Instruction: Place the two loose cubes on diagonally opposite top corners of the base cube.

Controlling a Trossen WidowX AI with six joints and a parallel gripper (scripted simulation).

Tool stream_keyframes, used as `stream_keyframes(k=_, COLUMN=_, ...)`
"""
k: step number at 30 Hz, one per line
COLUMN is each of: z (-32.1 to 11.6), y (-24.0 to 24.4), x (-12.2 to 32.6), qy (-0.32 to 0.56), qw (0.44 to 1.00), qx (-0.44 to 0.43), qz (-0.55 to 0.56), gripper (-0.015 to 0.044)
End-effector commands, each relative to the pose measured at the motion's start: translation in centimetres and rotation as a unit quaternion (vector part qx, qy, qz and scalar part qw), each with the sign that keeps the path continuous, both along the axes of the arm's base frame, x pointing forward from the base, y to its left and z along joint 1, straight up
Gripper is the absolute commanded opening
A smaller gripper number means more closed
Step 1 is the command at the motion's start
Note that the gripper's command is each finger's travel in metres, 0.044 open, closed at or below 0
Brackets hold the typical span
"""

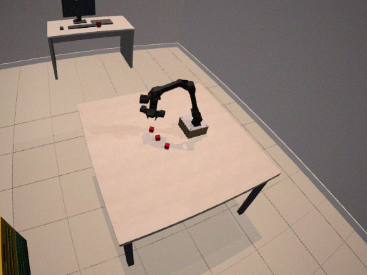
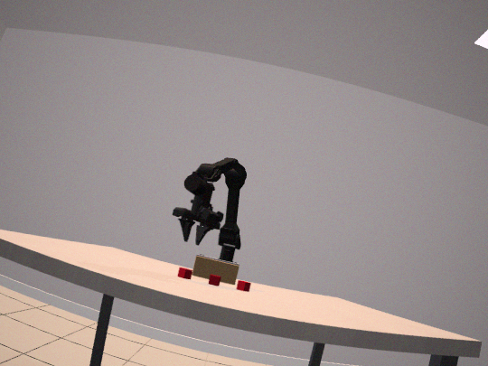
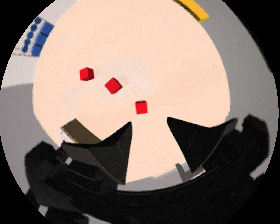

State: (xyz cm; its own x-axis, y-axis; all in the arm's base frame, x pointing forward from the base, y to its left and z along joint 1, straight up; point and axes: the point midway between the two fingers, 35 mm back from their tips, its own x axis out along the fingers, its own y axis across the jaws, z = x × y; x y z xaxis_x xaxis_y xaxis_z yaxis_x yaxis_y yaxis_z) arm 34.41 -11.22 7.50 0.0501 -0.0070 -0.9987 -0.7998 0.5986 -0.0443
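Three red cubes stand apart in a slanting row on the table. One end cube [image 1: 151, 129] [image 2: 184, 273] [image 3: 141, 107] is nearest my gripper. The middle cube [image 1: 158, 138] [image 2: 214, 280] [image 3: 113, 86] looks turned relative to it in the wrist view. The other end cube [image 1: 166, 146] [image 2: 243, 286] [image 3: 86, 74] is farthest from my gripper. All look alike, so I cannot tell by colour which is the fixed base. No cube is stacked. My gripper [image 1: 151, 118] [image 2: 192, 242] [image 3: 149, 121] is open and empty, pointing down, well above the table near the first end cube.
The arm stands on a box-shaped mount [image 1: 188, 129] [image 2: 215, 269] [image 3: 80, 131] beside the cube row. The table [image 1: 177, 185] [image 2: 289, 303] [image 3: 190, 65] carries the mount and cubes. A desk [image 1: 119, 26] with a monitor [image 1: 78, 6] stands far behind.
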Motion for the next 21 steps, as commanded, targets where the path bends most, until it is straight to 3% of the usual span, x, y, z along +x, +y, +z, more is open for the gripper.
stream_keyframes(k=1, z=-3.3, y=-0.1, x=-0.4, qy=0.012, qw=1.0, qx=0.002, qz=-0.005, gripper=0.0265)
stream_keyframes(k=4, z=-5.7, y=0.0, x=-0.4, qy=0.012, qw=1.0, qx=0.002, qz=-0.005, gripper=0.0265)
stream_keyframes(k=21, z=-7.8, y=0.0, x=-0.4, qy=0.012, qw=1.0, qx=0.002, qz=-0.005, gripper=0.0265)
